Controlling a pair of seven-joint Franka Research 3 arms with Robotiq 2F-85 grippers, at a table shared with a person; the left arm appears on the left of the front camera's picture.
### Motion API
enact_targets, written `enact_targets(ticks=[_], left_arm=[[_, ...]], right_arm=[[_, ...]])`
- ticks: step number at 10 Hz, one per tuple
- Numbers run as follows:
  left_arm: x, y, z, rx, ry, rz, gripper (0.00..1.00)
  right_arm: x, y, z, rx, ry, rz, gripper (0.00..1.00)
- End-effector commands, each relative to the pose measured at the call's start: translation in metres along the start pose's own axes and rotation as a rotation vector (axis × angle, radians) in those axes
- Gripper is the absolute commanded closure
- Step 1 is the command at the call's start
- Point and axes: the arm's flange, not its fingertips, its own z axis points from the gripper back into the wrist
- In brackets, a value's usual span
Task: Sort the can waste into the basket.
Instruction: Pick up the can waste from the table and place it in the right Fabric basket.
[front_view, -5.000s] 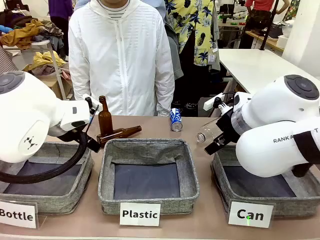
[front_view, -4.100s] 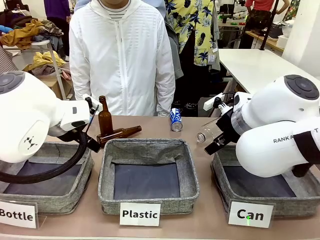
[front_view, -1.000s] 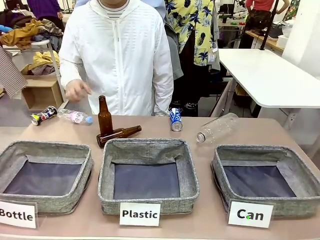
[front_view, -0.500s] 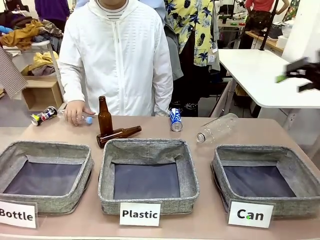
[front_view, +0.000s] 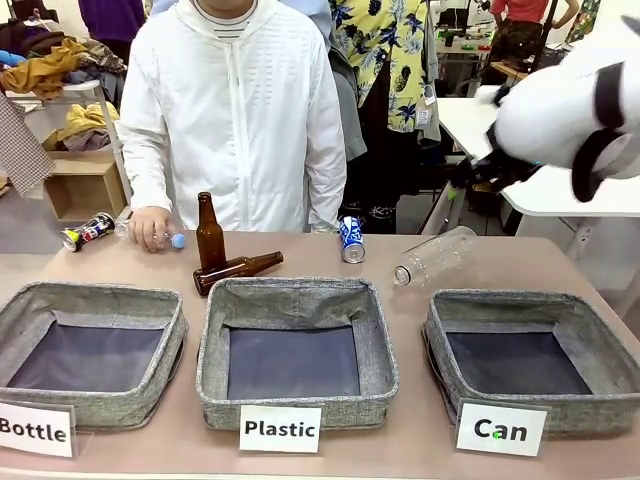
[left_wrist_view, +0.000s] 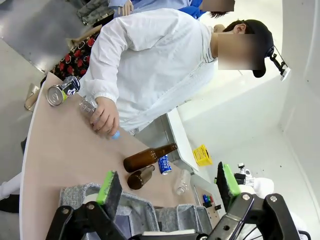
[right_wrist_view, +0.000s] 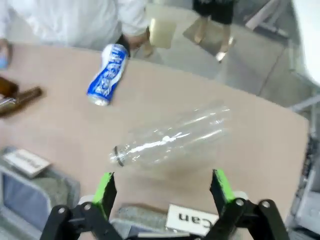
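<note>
Both spread empty: our left gripper (left_wrist_view: 168, 183) and our right gripper (right_wrist_view: 162, 186), which faces a clear bottle (right_wrist_view: 170, 137) with the blue can (right_wrist_view: 106, 75) farther ahead-left.

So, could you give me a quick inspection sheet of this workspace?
Surface: tan table, no spills seen.
Job's things: blue can lying at the far edge, mid-table; black can lying far left; basket marked "Can" at right, no can in it.
Clutter: "Plastic" bin, "Bottle" bin, upright brown bottle, lying brown bottle, large clear bottle lying, small bottle under the person's hand.
Grippers: left gripper open, holding nothing; right gripper open, raised, facing the large clear bottle.
Cables: nothing seen.
Surroundings: person in white jacket across the table; white table behind.
</note>
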Motion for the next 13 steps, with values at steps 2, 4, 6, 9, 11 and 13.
enact_targets(ticks=[2,4,6,9,11,13], left_arm=[[0.001,-0.004,0.002,-0.011,0.005,0.015,0.00],[0.001,-0.004,0.002,-0.011,0.005,0.015,0.00],[0.001,-0.004,0.002,-0.011,0.005,0.015,0.00],[0.000,0.000,0.000,-0.001,0.000,0.000,0.00],[0.050,-0.020,0.060,-0.049,-0.207,-0.034,0.00],[0.030,-0.011,0.035,-0.011,-0.109,-0.022,0.00]], right_arm=[[0.007,-0.023,0.012,-0.014,-0.031,-0.078,0.00],[0.000,-0.006,0.003,-0.003,-0.006,-0.019,0.00],[0.052,0.012,-0.022,-0.065,0.047,0.024,0.00],[0.133,0.054,-0.083,-0.082,0.192,0.130,0.00],[0.166,0.076,-0.128,-0.052,0.261,0.173,0.00],[0.193,0.092,-0.174,-0.012,0.303,0.176,0.00]])
